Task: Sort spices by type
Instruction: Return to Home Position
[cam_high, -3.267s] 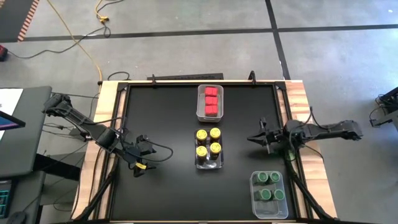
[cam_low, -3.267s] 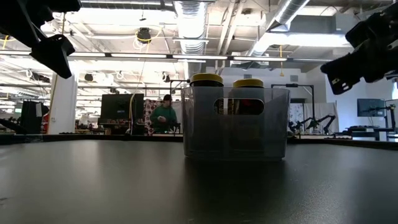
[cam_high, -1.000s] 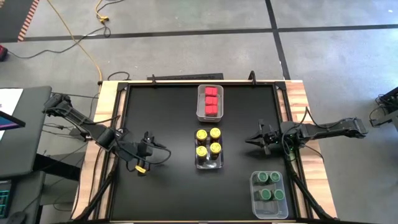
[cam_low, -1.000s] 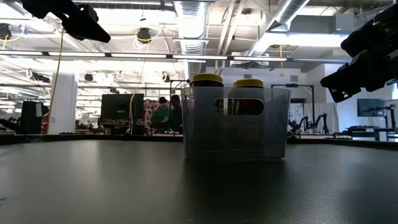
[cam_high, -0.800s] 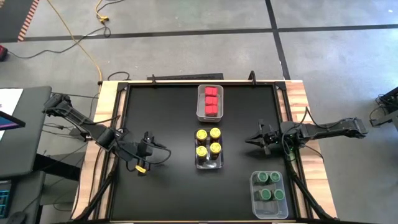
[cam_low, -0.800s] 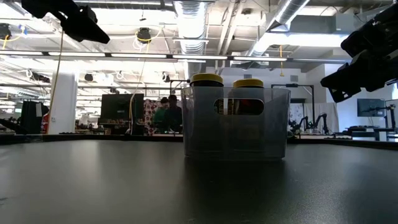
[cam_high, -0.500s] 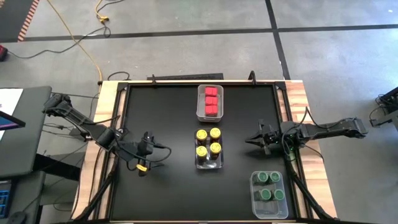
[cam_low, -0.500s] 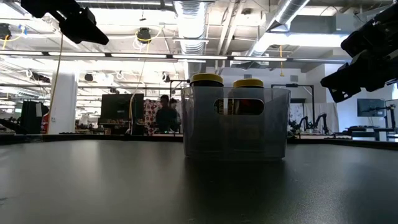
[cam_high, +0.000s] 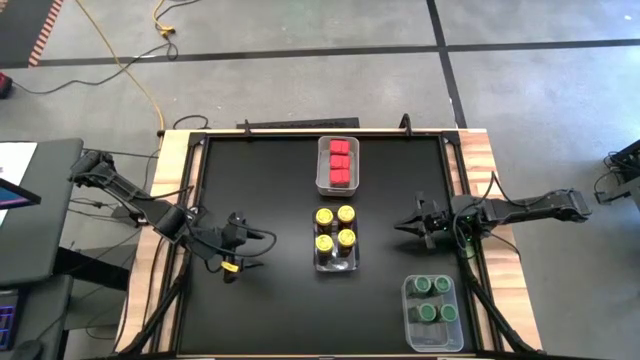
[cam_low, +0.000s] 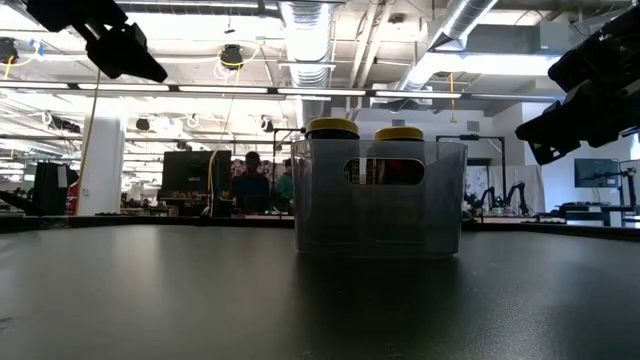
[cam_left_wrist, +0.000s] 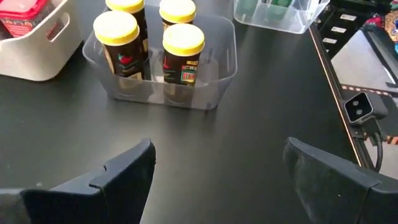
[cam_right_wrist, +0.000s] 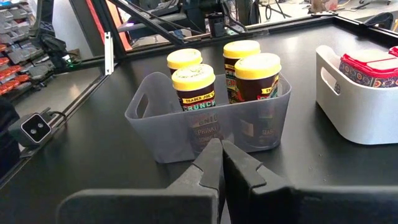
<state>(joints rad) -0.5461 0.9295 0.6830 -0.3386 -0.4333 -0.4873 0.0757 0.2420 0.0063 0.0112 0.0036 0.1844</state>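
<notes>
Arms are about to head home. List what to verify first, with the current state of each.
1. Red tins all in the white bin: ok.
2. Yellow jars all in the middle clear bin: ok.
3. Green jars all in the corner clear bin: ok.
4. No container loose on the table: ok.
5. Left gripper open, empty, off to the side of the bins: ok.
6. Right gripper shut on nothing, clear of the bins: ok.

Cans (cam_high: 339, 162) in far bin (cam_high: 320, 181), four jars (cam_high: 346, 237) in centre bin (cam_high: 337, 264)
</notes>
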